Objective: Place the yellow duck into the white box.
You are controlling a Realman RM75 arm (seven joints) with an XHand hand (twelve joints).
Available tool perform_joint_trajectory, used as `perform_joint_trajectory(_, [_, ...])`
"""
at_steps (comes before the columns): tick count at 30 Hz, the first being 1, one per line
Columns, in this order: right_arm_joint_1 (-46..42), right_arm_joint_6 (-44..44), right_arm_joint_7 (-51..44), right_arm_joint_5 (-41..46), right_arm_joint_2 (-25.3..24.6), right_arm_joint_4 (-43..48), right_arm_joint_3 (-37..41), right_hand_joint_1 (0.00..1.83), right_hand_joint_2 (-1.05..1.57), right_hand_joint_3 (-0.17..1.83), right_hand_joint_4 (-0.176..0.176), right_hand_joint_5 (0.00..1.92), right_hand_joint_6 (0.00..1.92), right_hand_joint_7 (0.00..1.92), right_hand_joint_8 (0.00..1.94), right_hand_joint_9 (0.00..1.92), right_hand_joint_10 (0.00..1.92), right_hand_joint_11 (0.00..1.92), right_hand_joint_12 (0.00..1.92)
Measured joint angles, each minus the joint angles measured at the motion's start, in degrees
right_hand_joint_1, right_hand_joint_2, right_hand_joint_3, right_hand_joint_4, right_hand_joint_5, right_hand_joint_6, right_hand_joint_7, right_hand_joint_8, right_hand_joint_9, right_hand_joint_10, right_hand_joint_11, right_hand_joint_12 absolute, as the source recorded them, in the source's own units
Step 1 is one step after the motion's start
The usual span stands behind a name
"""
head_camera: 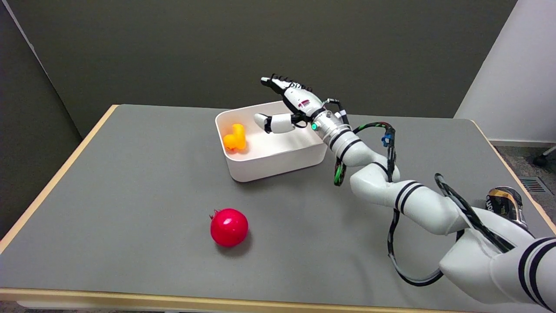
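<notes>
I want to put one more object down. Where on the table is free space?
Bare table lies left of the white box and around the red ball. The right side is crowded: the right hand hangs over the box, which holds the yellow duck.

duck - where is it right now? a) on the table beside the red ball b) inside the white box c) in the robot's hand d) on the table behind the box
b: the duck lies inside the white box, and the open right hand above holds nothing.

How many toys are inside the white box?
1. The yellow duck lies at the left end of the white box. The open right hand hovers above the box's far side, hiding a little of it.
</notes>
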Motion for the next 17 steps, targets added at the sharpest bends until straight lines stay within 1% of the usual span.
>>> perform_joint_trajectory(2, [-1.07, -0.30, -1.13, 0.55, -0.02, 1.43, 1.01, 0.37, 0.54, 0.91, 0.024, 0.02, 0.15, 0.00, 0.00, 0.00, 0.07, 0.00, 0.68])
perform_joint_trajectory(5, [-3.05, -0.52, -2.92, 1.85, 0.12, 4.07, 2.89, 0.38, 0.55, 0.91, 0.018, 0.03, 0.12, 0.00, 0.00, 0.00, 0.01, 0.00, 0.59])
perform_joint_trajectory(9, [-6.13, -0.18, -5.54, 4.54, 0.67, 7.87, 5.80, 0.36, 0.56, 0.91, 0.019, 0.02, 0.12, 0.00, 0.00, 0.00, 0.02, 0.00, 0.57])
perform_joint_trajectory(11, [-7.87, 0.59, -6.89, 6.60, 1.20, 10.07, 7.46, 0.31, 0.57, 0.91, 0.030, 0.02, 0.17, 0.00, 0.00, 0.00, 0.06, 0.00, 0.57])
perform_joint_trajectory(13, [-9.53, 1.64, -7.97, 8.94, 1.92, 11.97, 8.91, 0.31, 0.61, 0.86, 0.030, 0.01, 0.23, 0.00, 0.00, 0.00, 0.08, 0.00, 0.57])
perform_joint_trajectory(14, [-10.38, 2.37, -8.50, 10.33, 2.40, 12.92, 9.65, 0.32, 0.61, 0.88, 0.029, 0.02, 0.23, 0.00, 0.02, 0.00, 0.08, 0.00, 0.56])
perform_joint_trajectory(15, [-11.03, 2.92, -8.83, 11.35, 2.79, 13.63, 10.17, 0.36, 0.59, 0.94, 0.028, 0.03, 0.21, 0.00, 0.04, 0.00, 0.07, 0.00, 0.55])
perform_joint_trajectory(17, [-12.86, 5.15, -9.68, 14.57, 4.08, 15.51, 11.41, 0.36, 0.60, 0.98, 0.030, 0.04, 0.20, 0.00, 0.06, 0.00, 0.07, 0.00, 0.55])
